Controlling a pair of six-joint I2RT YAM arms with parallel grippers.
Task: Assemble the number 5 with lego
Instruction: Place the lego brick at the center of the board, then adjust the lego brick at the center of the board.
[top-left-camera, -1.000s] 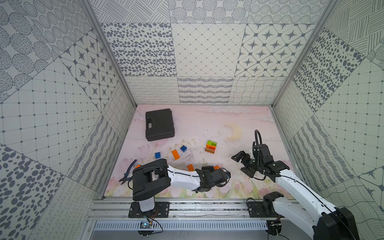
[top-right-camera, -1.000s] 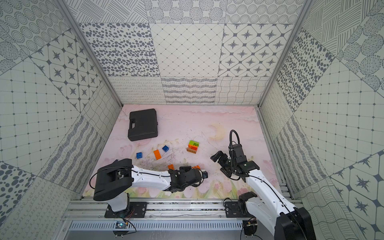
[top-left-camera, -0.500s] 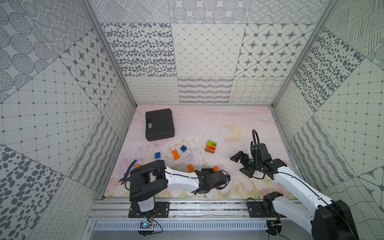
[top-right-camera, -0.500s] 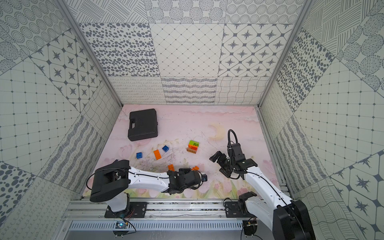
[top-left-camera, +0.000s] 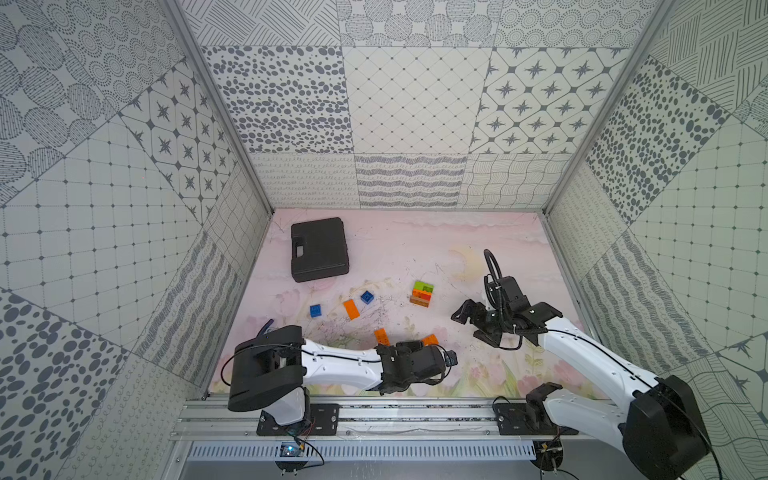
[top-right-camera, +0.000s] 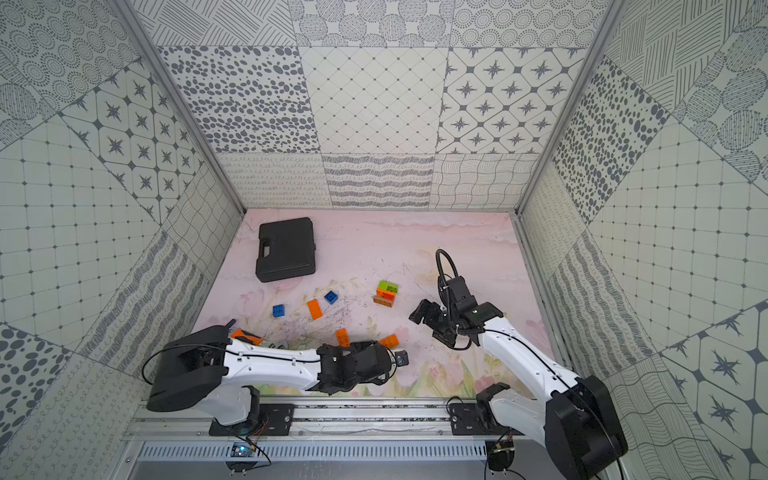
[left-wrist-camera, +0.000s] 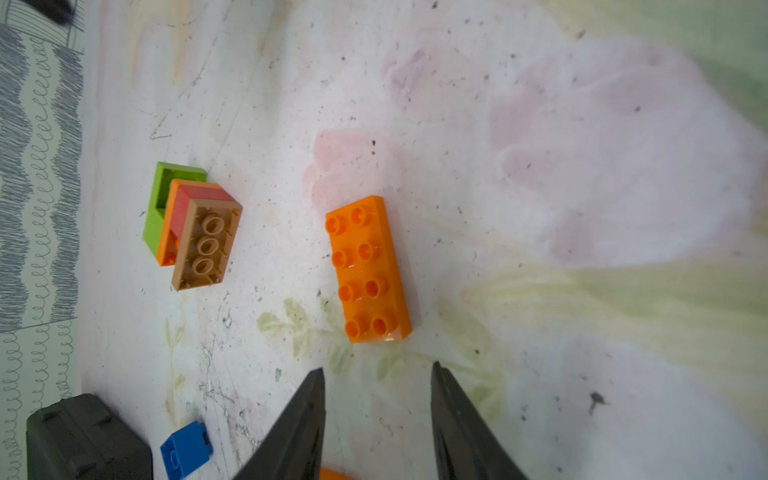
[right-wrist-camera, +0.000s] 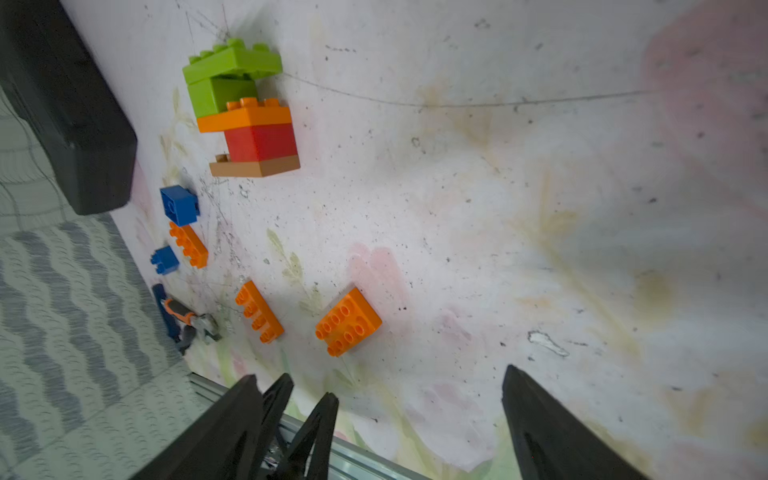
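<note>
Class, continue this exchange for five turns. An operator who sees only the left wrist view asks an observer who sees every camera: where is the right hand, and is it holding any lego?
Observer: The right hand is open and empty, off to the side of the joined stack and not touching it.
Operator: I see one blue brick. Any more?
Observer: Yes: a second blue brick, with a loose orange brick between the two.
Operator: Anything besides lego and the black case?
Observer: An orange-handled tool lies near the base of the left arm.
</note>
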